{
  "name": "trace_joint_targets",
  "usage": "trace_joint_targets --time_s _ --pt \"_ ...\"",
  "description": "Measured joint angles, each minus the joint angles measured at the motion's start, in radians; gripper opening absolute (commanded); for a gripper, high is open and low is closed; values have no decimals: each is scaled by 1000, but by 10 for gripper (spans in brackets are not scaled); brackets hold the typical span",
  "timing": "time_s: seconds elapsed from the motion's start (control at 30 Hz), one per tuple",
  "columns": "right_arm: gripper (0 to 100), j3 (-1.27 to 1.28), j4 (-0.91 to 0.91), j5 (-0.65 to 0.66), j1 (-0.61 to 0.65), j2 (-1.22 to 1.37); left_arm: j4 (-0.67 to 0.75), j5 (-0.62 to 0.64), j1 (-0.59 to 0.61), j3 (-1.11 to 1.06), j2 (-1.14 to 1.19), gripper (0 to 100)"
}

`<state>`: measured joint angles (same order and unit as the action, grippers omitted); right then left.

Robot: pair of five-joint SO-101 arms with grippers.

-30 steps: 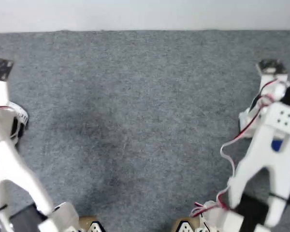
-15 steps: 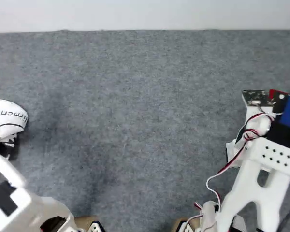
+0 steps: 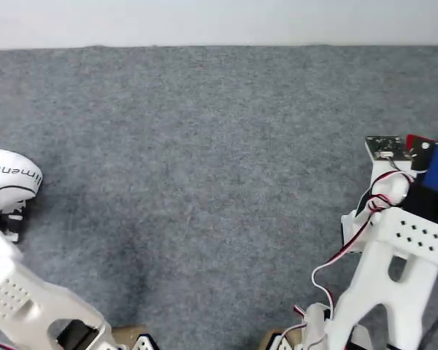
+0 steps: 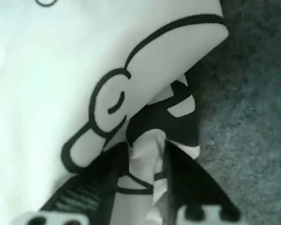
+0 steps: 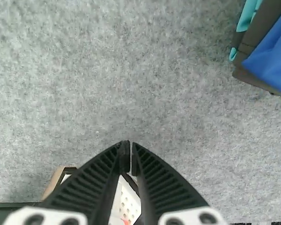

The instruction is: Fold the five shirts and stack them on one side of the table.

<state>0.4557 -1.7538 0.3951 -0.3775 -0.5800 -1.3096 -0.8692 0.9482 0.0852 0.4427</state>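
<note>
Nearer now, my left arm (image 3: pixel 29 310) reaches for the white printed shirt (image 3: pixel 13 171) for folding, left jaws closing on it; right jaws closed, empty.

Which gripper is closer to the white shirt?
Left. The left gripper is closing on the white shirt; the right gripper sits shut over bare table, far across.

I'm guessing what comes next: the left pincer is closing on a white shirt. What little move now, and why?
Probably pull the white shirt toward the middle of the grey mat: the left pincer is closing on it at the mat's left edge, bunched up.
</note>
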Motion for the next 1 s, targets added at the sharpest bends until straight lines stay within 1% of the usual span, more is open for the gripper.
trace_joint_targets --time_s 0.07,0.23,0.33,0.47,0.63,0.8,0.9,1.0 --pt "9 0 0 0 0 0 -5 3 -17 0 5 12" --pt "9 0 0 0 0 0 -115 29 -72 0 -55 13" --pt "9 0 0 0 0 0 -166 107 -129 0 -169 13" --pt "9 0 0 0 0 0 -210 216 -242 0 -361 13" --pt "9 0 0 0 0 0 -287 382 -470 0 -571 13" --pt "9 0 0 0 0 0 -293 531 -735 0 -718 13" --pt "9 0 0 0 0 0 -293 586 -890 0 -772 13" --pt "9 0 0 0 0 0 -293 609 -1023 0 -798 13"
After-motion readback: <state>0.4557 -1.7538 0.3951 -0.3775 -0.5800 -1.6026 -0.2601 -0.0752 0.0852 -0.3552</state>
